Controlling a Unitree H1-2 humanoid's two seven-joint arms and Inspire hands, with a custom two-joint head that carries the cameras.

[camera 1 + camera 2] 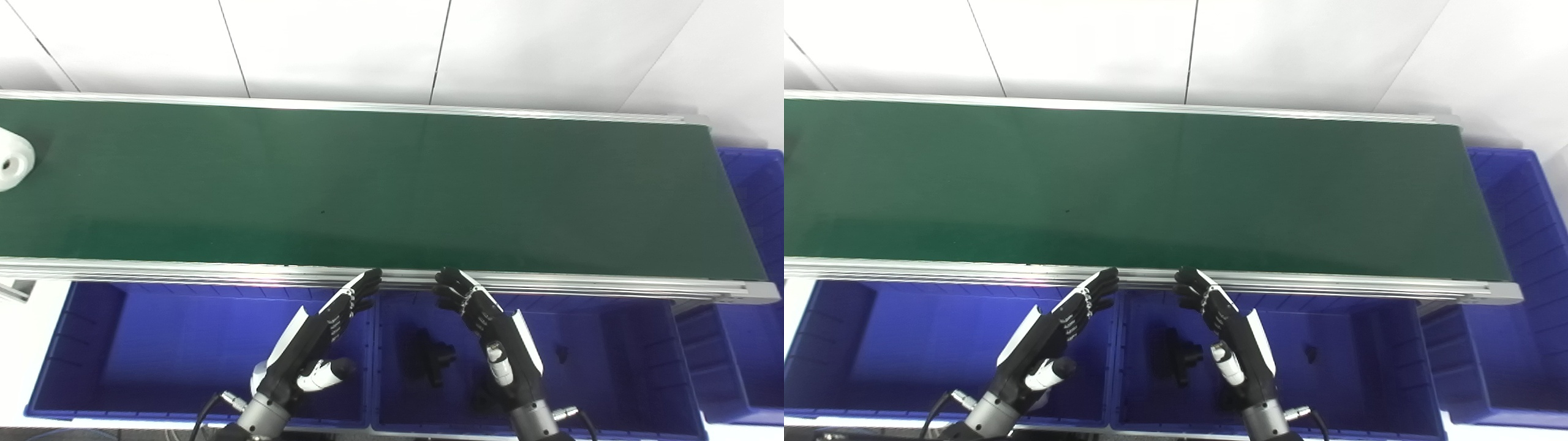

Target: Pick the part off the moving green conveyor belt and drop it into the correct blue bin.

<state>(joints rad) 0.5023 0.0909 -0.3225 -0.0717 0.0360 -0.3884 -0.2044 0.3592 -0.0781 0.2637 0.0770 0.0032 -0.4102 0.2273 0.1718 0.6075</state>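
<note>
White panelled wall (343, 43) with thin dark seams, bright even light

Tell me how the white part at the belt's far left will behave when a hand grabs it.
The white part looks like rigid moulded plastic, so probably stiff and light. Its rounded body with a round hole suggests it may roll or slip if pushed. Only part shows at the picture's edge, so this is tentative.

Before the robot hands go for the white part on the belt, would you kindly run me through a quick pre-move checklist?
1. White part on green belt: ok, at far left edge, left eye view only.
2. Part within reach: not ok, far from both robot hands.
3. Left robot hand open, holding nothing: ok.
4. Right robot hand open, holding nothing: ok.
5. Left blue bin and middle blue bin accessible below belt: ok.
6. Correct bin for the part: cannot tell.
</note>
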